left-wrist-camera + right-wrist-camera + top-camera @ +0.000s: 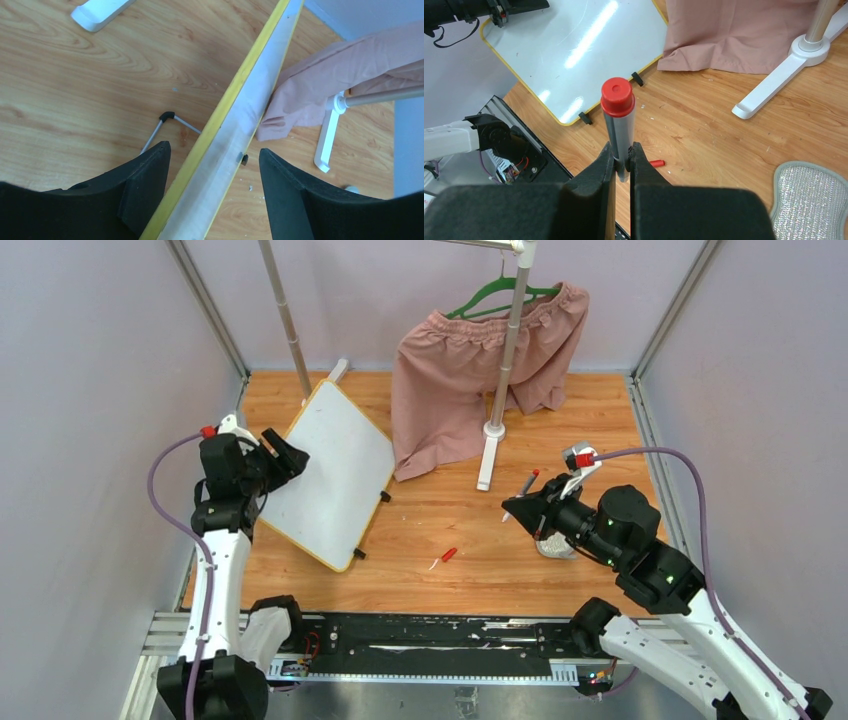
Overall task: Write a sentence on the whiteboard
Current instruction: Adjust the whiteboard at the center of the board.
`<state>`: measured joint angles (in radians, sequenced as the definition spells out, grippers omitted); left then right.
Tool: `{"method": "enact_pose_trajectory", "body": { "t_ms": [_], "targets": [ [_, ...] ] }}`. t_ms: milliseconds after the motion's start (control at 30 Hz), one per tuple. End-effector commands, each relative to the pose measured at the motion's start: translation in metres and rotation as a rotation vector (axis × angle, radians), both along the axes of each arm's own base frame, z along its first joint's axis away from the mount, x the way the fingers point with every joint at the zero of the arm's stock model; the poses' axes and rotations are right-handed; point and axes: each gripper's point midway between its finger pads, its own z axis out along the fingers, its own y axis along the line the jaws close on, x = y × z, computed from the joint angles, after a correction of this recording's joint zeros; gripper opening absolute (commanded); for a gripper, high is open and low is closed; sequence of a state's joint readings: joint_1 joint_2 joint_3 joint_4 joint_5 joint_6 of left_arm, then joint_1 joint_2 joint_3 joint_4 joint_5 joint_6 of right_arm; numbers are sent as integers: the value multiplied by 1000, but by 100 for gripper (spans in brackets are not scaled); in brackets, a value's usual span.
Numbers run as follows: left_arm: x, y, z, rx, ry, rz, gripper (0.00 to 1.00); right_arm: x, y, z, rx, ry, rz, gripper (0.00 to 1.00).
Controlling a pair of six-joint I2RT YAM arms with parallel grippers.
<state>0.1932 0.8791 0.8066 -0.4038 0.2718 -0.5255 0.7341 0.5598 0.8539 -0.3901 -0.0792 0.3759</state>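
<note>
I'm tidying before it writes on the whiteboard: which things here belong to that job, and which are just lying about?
Job: whiteboard, red-ended marker in right gripper.
Lying about: pink shorts, clothes rack, grey pad, small red piece.

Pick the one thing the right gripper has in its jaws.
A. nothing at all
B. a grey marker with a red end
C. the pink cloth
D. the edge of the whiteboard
B: in the right wrist view the right gripper has its jaws shut on the grey marker, red end pointing up, while the whiteboard and the pink cloth lie apart from it.
</note>
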Motion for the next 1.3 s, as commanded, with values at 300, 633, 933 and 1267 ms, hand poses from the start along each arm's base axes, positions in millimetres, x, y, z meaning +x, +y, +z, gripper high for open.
{"method": "enact_pose_trajectory", "body": {
  "t_ms": [300,633,933,1267],
  "targets": [
    [-25,-77,-21,-95,116,-362,0,3,-3,17,9,-61,-9,0],
    [-18,-122,-17,-77,133,-608,0,7,-6,0,-26,-49,-30,0],
    [1,-150,-15,-41,144,-724,0,8,-8,-3,-37,-46,-41,0],
    [32,-145,28,58,67,-719,0,8,-13,-2,-48,-49,-59,0]
  ]
}}
